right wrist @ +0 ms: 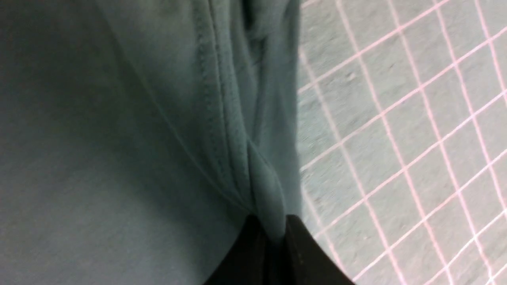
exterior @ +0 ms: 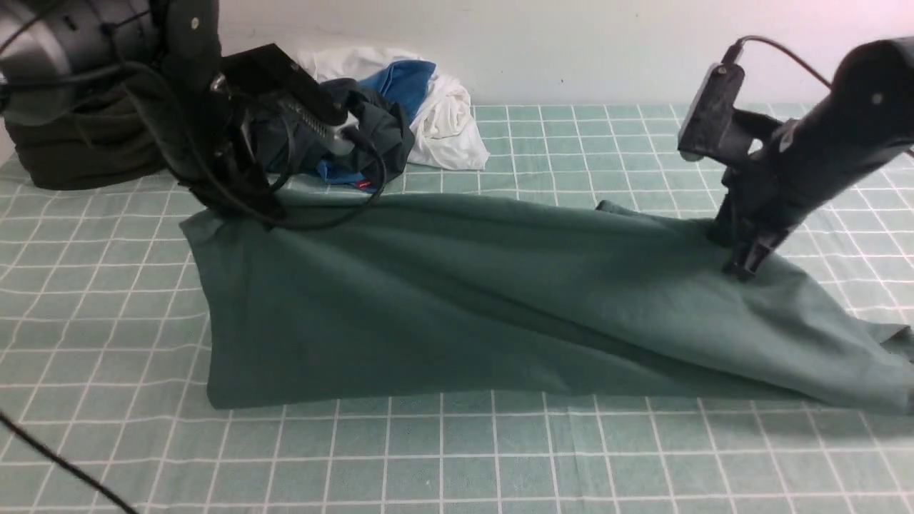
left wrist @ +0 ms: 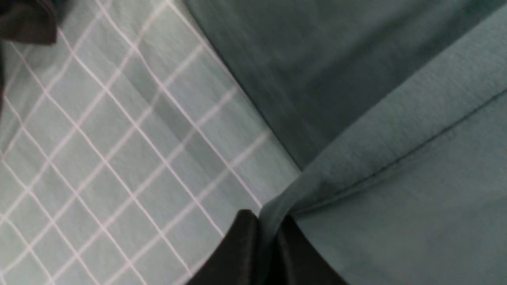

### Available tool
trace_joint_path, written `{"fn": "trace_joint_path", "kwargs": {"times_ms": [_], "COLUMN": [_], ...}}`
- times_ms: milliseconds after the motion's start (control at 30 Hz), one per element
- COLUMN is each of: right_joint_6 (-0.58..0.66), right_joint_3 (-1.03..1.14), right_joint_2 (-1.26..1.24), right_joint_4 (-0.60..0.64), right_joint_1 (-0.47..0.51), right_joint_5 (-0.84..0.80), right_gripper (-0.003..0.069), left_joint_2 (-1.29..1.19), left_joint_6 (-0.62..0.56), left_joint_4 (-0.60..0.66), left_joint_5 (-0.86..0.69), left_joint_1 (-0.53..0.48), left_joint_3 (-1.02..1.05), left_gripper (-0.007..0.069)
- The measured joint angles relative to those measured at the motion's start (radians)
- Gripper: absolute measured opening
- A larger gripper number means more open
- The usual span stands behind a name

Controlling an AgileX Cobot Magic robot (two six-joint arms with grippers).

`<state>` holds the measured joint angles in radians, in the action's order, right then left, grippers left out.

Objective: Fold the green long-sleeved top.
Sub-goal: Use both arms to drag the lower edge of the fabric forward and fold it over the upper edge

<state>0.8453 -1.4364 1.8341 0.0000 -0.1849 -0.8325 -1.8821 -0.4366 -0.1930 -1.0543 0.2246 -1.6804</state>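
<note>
The green long-sleeved top [exterior: 457, 300] lies across the checked table, its far edge lifted between my two grippers. My left gripper [exterior: 239, 210] is shut on the top's far left corner; the left wrist view shows an edge of the cloth [left wrist: 396, 158] pinched between the black fingers [left wrist: 237, 245]. My right gripper [exterior: 746, 260] is shut on the far right part of the top; the right wrist view shows a stitched fold [right wrist: 245, 130] clamped between the fingers [right wrist: 301, 253]. The neck, sleeves and logo are not visible.
A pile of dark charcoal, blue and white cloth [exterior: 400, 114] lies at the back behind the left arm. A very dark olive-black garment [exterior: 78, 150] sits at the far left. A black cable [exterior: 64, 464] crosses the near left corner. The table is covered with a green checked cloth [exterior: 500, 457].
</note>
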Motion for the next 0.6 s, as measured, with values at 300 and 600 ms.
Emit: {"fn": "trace_joint_path", "kwargs": {"times_ms": [300, 600], "right_joint_6": [-0.147, -0.555], "right_joint_3": [-0.203, -0.287], "right_joint_2": [0.245, 0.177], "right_joint_4": [-0.057, -0.155], "right_joint_1": [0.008, 0.015], "right_joint_5": [0.139, -0.082], "right_gripper": [0.0101, 0.0368], "left_joint_2": [-0.345, -0.376], "left_joint_6": [-0.003, 0.067], "left_joint_4": [0.005, 0.006], "left_joint_5": [0.089, 0.111], "left_joint_1": [-0.046, -0.067], "left_joint_3": [-0.265, -0.321], "left_gripper": [0.0036, 0.028]}}
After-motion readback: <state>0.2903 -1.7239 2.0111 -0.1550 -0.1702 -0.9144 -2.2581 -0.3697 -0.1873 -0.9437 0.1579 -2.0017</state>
